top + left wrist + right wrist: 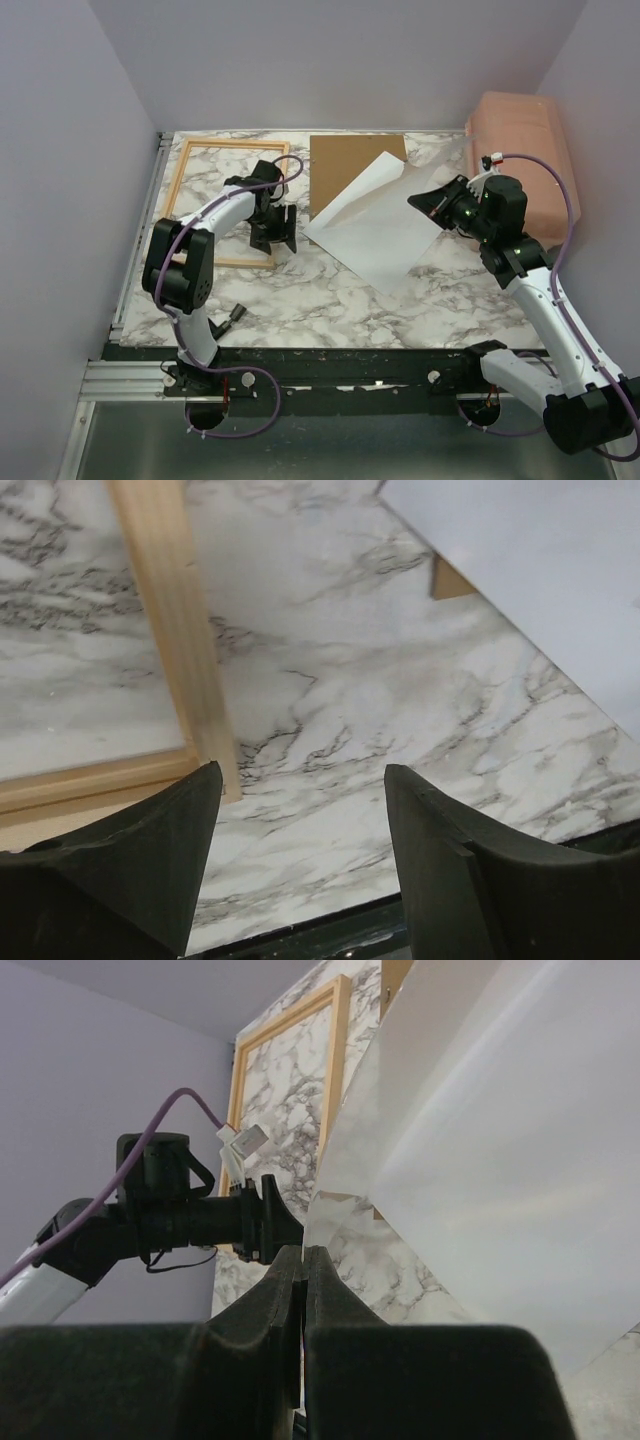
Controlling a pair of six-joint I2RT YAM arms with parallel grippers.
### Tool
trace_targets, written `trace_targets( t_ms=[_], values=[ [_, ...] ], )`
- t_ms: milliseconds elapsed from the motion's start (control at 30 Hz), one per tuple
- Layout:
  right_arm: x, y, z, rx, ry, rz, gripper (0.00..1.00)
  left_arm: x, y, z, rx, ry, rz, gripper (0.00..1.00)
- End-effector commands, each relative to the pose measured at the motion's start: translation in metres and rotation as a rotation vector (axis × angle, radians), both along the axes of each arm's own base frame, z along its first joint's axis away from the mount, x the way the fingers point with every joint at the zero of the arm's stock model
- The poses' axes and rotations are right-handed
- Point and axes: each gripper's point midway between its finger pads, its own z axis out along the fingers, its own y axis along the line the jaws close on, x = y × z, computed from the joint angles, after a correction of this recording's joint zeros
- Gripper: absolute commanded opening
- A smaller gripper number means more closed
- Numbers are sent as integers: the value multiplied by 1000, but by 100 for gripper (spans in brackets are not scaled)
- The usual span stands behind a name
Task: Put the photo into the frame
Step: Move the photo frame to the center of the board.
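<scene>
The photo (375,225) shows its plain white side. It lies slanted across the table middle, its far corner over a brown backing board (350,165). My right gripper (428,203) is shut on the photo's right edge and lifts that side; the wrist view shows the sheet (480,1140) running up from the closed jaws (303,1255). The light wooden frame (235,146) lies flat at the back left. My left gripper (275,232) is open and empty over the frame's near right corner (175,640), with the photo's edge (540,570) to its right.
A pink bin (520,140) stands at the back right, behind my right arm. Grey walls close in the left, back and right. A corner of the backing board (448,580) peeks from under the photo. The table's near edge has a black rail (330,360).
</scene>
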Motion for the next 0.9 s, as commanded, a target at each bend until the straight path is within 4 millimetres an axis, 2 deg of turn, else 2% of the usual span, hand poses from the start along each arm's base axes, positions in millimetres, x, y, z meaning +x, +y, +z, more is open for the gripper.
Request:
trace_targets(
  t_ms=[0, 167, 400, 633, 767, 867],
  values=[
    [-3, 12, 19, 40, -56, 67, 1, -4, 37, -19, 97, -19, 200, 69],
    [-9, 12, 15, 34, -47, 81, 1, 4, 54, -22, 170, -58, 260, 69],
    [-15, 8, 15, 18, -50, 74, 1, 7, 48, -22, 199, -9, 197, 66],
    [-14, 6, 19, -10, -58, 68, 1, -13, 28, -26, 128, 50, 147, 63],
    [-15, 6, 22, -13, -61, 77, 1, -30, 23, -48, 139, 107, 136, 61],
    [-16, 5, 26, -24, -68, 75, 1, -43, 13, -61, 90, 140, 136, 59]
  ],
)
